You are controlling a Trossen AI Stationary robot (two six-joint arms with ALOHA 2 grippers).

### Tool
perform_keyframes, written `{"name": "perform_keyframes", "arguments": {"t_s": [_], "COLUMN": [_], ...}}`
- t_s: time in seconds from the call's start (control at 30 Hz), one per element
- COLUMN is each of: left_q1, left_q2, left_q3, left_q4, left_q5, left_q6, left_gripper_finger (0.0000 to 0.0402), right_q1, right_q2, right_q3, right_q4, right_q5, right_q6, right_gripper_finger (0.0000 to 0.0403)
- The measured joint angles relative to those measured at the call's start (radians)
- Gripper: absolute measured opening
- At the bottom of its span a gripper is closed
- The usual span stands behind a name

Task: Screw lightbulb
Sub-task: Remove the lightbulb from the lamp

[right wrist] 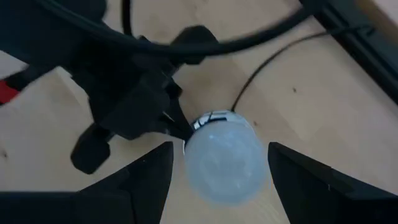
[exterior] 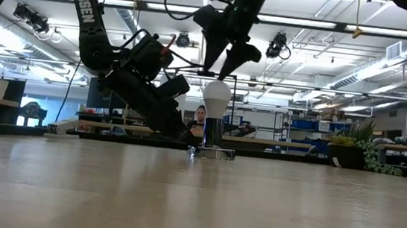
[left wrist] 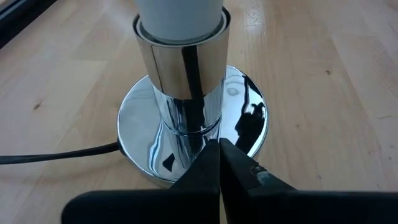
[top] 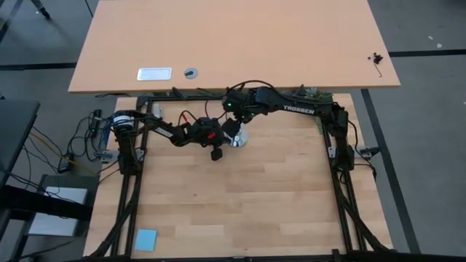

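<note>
The white lightbulb (exterior: pixel 217 99) stands upright with its base inside the chrome socket (left wrist: pixel 183 68). The socket rises from a round silver disc (left wrist: pixel 252 121) that lies flat on the wooden table. My right gripper (exterior: pixel 224 65) hangs open just above the bulb, pointing down. In the right wrist view its fingers stand either side of the bulb (right wrist: pixel 224 158) without touching it. My left gripper (left wrist: pixel 219 163) is shut and reaches in low from the table's left to the foot of the socket. A black cord (left wrist: pixel 56 154) leaves the disc. My left gripper rests its shut fingertips on the top of the silver disc (left wrist: pixel 214 138), right at the foot of the socket column. The fingers slant down from the table's left. The disc lies flat on the table under them.
A blue pad (top: pixel 145 239) lies at the table's near left corner. Beyond the far edge stands a second, lighter table (top: pixel 233 44) with a white plate (top: pixel 154 73). A green plant (exterior: pixel 368 149) sits at the far right. Bare wood (top: pixel 240 204) spreads out on the near side of the socket.
</note>
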Motion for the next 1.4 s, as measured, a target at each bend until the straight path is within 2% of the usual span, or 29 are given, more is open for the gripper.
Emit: {"name": "perform_keyframes", "arguments": {"t_s": [0.33,0.57,0.73,0.87,1.0,1.1,1.23,1.4], "left_q1": [0.000,0.000,0.000,0.000,0.000,0.000,0.000,0.000], "left_q2": [0.000,0.000,0.000,0.000,0.000,0.000,0.000,0.000], "left_q3": [0.000,0.000,0.000,0.000,0.000,0.000,0.000,0.000], "left_q4": [0.000,0.000,0.000,0.000,0.000,0.000,-0.002,-0.003], "left_q5": [0.000,0.000,0.000,0.000,0.000,0.000,0.000,-0.001], "left_q6": [-0.001,-0.001,0.000,0.000,0.000,0.000,0.007,0.007], "left_gripper_finger": [0.0001,0.0001,0.0001,0.0001,0.0001,0.0001,0.0001,0.0001], "right_q1": [-0.013,-0.031,-0.048,-0.065,-0.089,-0.105,-0.117,-0.098], "right_q2": [0.000,-0.003,-0.003,-0.003,-0.004,-0.005,-0.005,-0.003], "right_q3": [-0.082,-0.117,-0.118,-0.118,-0.118,-0.118,-0.118,-0.074], "right_q4": [0.007,0.025,0.046,0.058,0.058,0.061,0.060,0.030], "right_q5": [-0.024,-0.044,-0.068,-0.124,-0.190,-0.201,-0.215,-0.186], "right_q6": [0.042,0.027,-0.128,-0.370,-0.691,-0.835,-0.870,-0.694], "right_gripper_finger": [0.0294,0.0280,0.0254,0.0241,0.0239,0.0238,0.0237,0.0239]}}
